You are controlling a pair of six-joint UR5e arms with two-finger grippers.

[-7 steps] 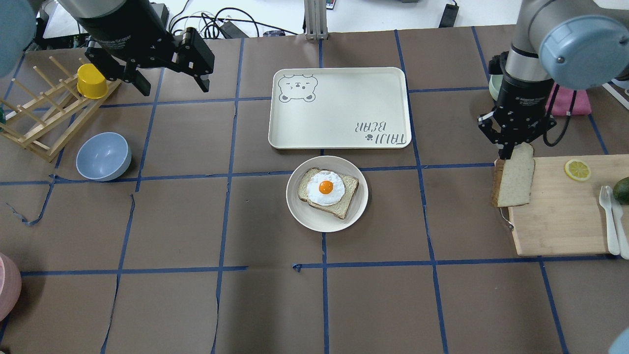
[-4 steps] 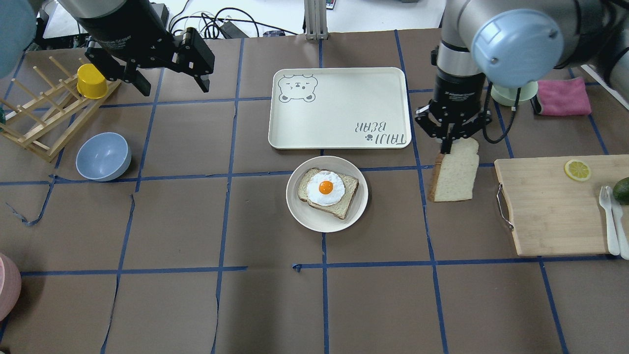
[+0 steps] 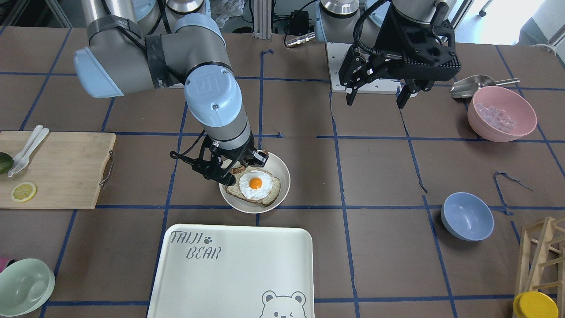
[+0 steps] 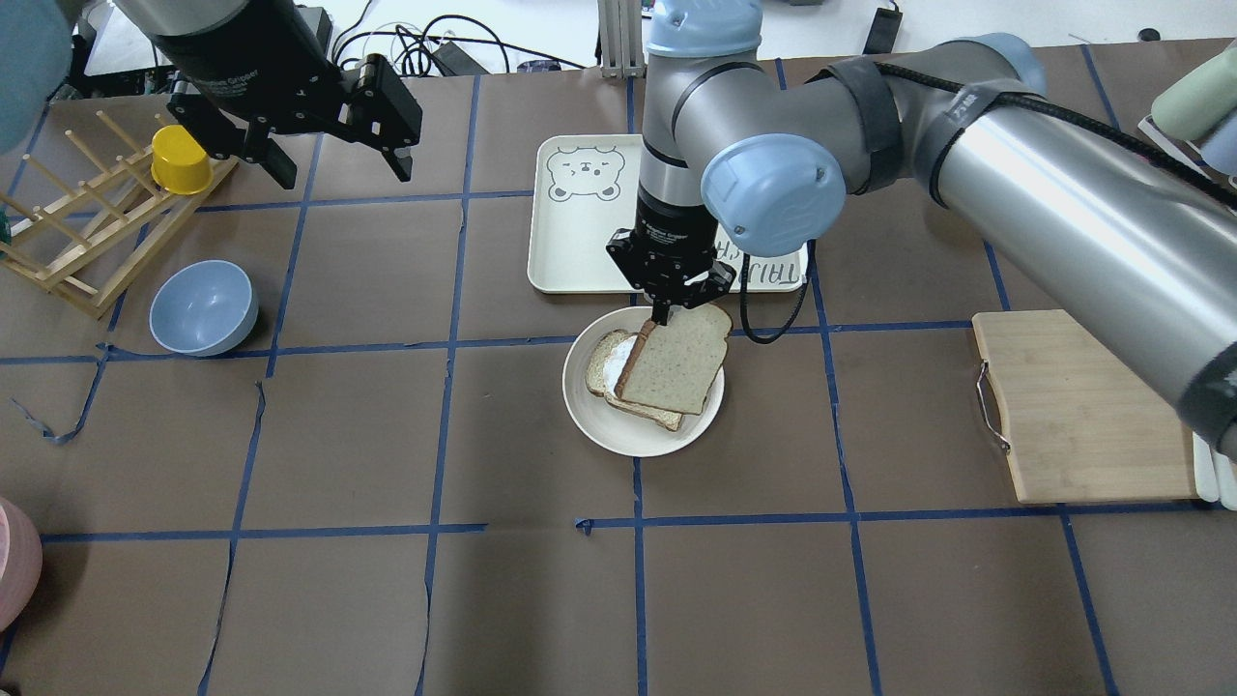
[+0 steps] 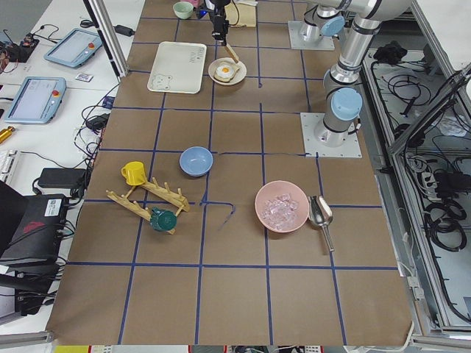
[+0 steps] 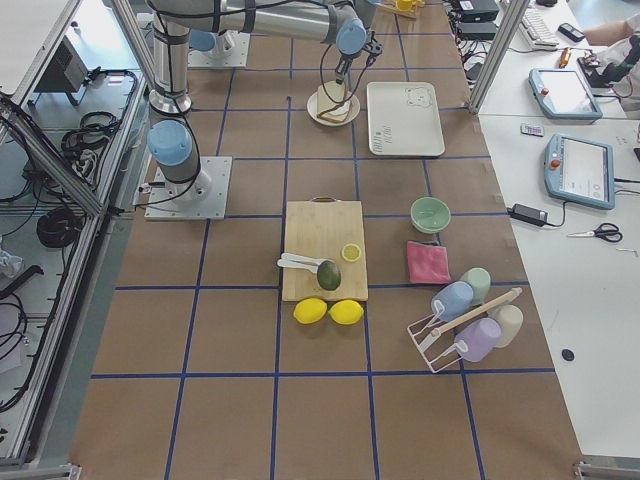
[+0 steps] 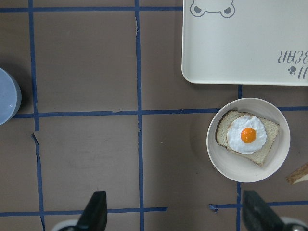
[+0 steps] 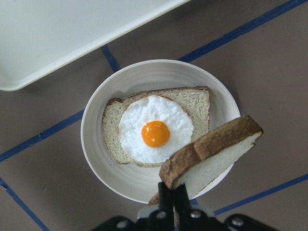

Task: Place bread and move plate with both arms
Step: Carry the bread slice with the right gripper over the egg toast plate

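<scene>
The placing step is in hand. The right gripper (image 4: 661, 317), jaws clamped on the crust edge of the plain pale bread slice (image 4: 674, 372), holds it tilted above the egg-topped slice (image 8: 197, 103) on the round cream plate (image 4: 599, 437) at frame centre. Next it likely needs lowering, flattening and release. The left gripper (image 4: 338, 166), upper left, hangs empty with jaws spread. The cream rectangular tray (image 4: 580, 253) reads "TAIJI BEAR".
</scene>
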